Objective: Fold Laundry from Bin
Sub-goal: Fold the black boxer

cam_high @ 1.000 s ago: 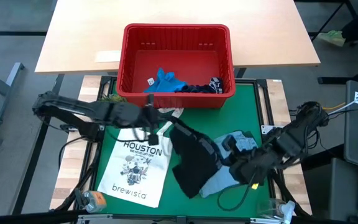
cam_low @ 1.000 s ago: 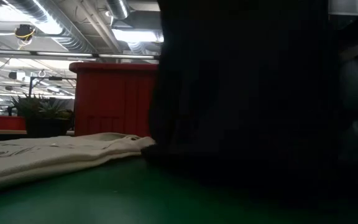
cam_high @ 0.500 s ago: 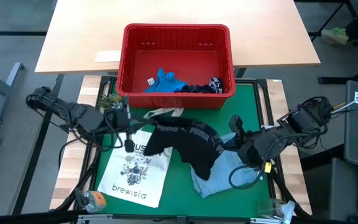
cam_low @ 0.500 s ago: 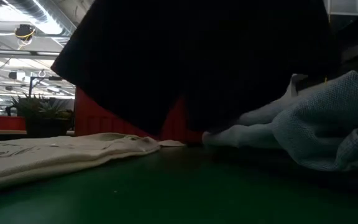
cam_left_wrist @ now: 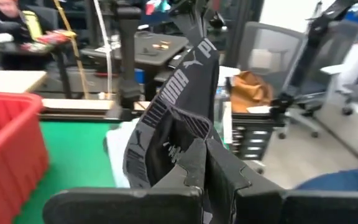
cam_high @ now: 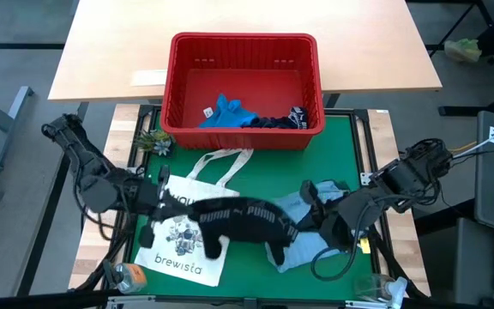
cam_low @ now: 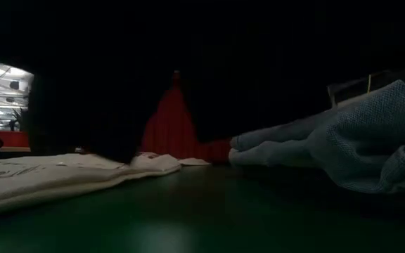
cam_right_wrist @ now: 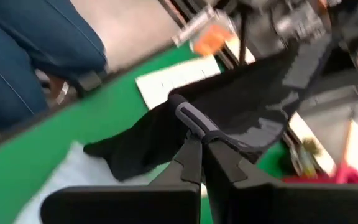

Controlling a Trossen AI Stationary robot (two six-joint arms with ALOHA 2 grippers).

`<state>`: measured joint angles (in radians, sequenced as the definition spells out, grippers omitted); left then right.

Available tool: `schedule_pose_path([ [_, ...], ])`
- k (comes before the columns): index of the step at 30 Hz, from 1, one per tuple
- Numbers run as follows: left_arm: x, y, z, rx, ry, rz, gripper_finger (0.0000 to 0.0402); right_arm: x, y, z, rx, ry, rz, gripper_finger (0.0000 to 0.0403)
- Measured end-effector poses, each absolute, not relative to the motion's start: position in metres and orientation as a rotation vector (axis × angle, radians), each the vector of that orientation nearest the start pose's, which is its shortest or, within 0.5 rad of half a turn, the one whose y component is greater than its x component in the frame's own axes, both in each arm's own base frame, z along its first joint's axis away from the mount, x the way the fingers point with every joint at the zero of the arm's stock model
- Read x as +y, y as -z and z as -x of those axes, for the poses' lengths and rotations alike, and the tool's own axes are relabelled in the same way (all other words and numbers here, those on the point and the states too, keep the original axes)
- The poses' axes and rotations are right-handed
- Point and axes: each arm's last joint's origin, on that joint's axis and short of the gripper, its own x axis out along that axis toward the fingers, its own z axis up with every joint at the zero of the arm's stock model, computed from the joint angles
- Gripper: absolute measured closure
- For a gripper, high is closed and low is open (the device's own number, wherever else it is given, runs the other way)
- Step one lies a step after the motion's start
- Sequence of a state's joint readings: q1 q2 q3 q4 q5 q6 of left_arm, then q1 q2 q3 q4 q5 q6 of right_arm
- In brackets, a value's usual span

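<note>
A black garment (cam_high: 238,219) with a grey PUMA waistband hangs stretched between my two grippers above the green mat. My left gripper (cam_high: 165,202) is shut on its left end, over the white tote bag (cam_high: 183,249). My right gripper (cam_high: 305,221) is shut on its right end, over a light blue garment (cam_high: 320,245) that lies crumpled on the mat. The red bin (cam_high: 243,47) stands at the far edge, with a bright blue garment (cam_high: 225,112) and a dark one (cam_high: 273,123) on its floor. My left gripper pinches the waistband (cam_left_wrist: 188,146) at the garment's left end between its two fingers, coming nearly level from the table's left. The band runs taut away to the other gripper, and the black cloth hangs below it. My right gripper pinches the waistband's other end (cam_right_wrist: 191,118) between its two fingers, slanting down from the table's right. The cloth spreads away from the fingers toward the left arm and hangs clear of the mat at the hold.
A small plant (cam_high: 153,142) stands at the mat's far left corner. A bottle (cam_high: 127,276) lies at the near left edge, small items (cam_high: 384,287) at the near right. A wooden table (cam_high: 110,51) lies beyond the bin. A person in jeans (cam_right_wrist: 30,50) is beside the table.
My left gripper has swung toward the table's left and near edge, pulling the garment's end with it. The black garment, bunched beside my right gripper before, is now drawn out in a line between both grippers, waistband taut. The light blue garment beneath is still on the mat.
</note>
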<state>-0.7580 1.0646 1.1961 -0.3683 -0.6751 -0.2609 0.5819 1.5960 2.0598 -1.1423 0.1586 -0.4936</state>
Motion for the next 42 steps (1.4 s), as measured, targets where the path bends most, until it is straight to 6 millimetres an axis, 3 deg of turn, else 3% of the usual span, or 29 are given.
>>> schedule_pose_path([
  [7,-0.131,-0.413,-0.14,0.163,0.037,0.195,0.0401,0.174,-0.473,-0.27,0.377,-0.573,0.669,0.0398],
  [17,-0.088,-0.407,-0.092,0.297,0.026,0.417,0.0402,0.19,-0.455,-0.301,0.366,-0.562,0.662,0.0398],
  [22,-0.069,-0.396,-0.077,0.404,-0.016,0.446,0.0401,0.192,-0.446,-0.329,0.301,-0.515,0.631,0.0398],
  [27,-0.046,-0.394,-0.06,0.397,-0.059,0.449,0.0401,0.183,-0.448,-0.358,0.174,-0.429,0.58,0.0398],
  [34,-0.011,-0.392,-0.039,0.311,-0.192,0.461,0.0401,0.163,-0.449,-0.361,0.228,-0.377,0.532,0.0398],
  [42,-0.018,-0.374,-0.053,0.368,-0.367,0.332,0.0401,0.166,-0.423,-0.348,0.54,-0.31,0.439,0.0398],
])
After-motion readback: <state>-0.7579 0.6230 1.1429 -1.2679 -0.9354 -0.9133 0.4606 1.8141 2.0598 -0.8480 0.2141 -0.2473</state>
